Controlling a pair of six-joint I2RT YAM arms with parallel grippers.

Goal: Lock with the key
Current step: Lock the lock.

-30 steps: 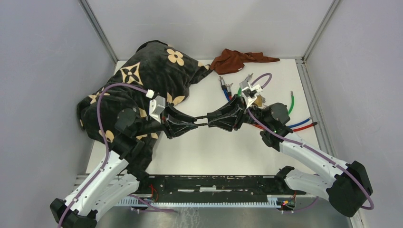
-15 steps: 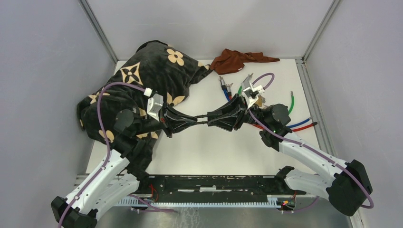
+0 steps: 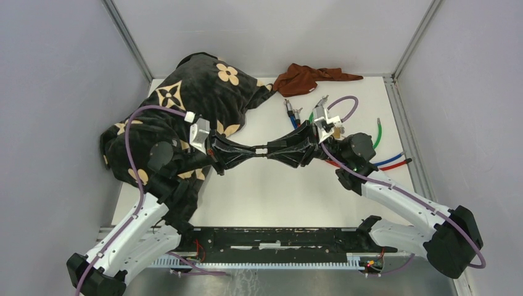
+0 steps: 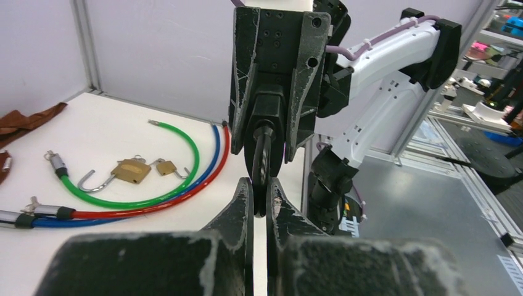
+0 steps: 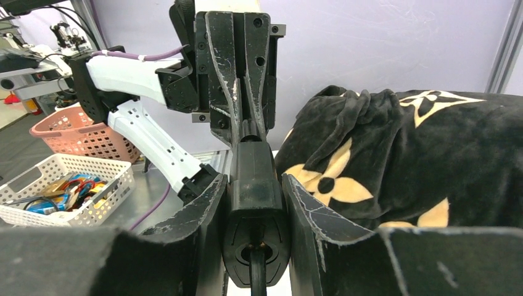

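We log: right gripper (image 5: 254, 185) clamps black barrel-shaped lock (image 5: 255, 216); left gripper (image 4: 259, 185) pinches thin dark shackle (image 4: 261, 157), coaxial, nose-to-nose.

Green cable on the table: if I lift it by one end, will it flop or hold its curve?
The green cable lies in one smooth arc, so it is probably springy and would keep its curve. Its glossy sleeve looks slippery in a pinch. Pushed, it would likely nudge the blue cable beside it.

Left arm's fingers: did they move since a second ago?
Yes, a little. The left fingers, pinching the shackle, have shifted up the top view, away from the black rail at the near edge and toward the brown cloth.
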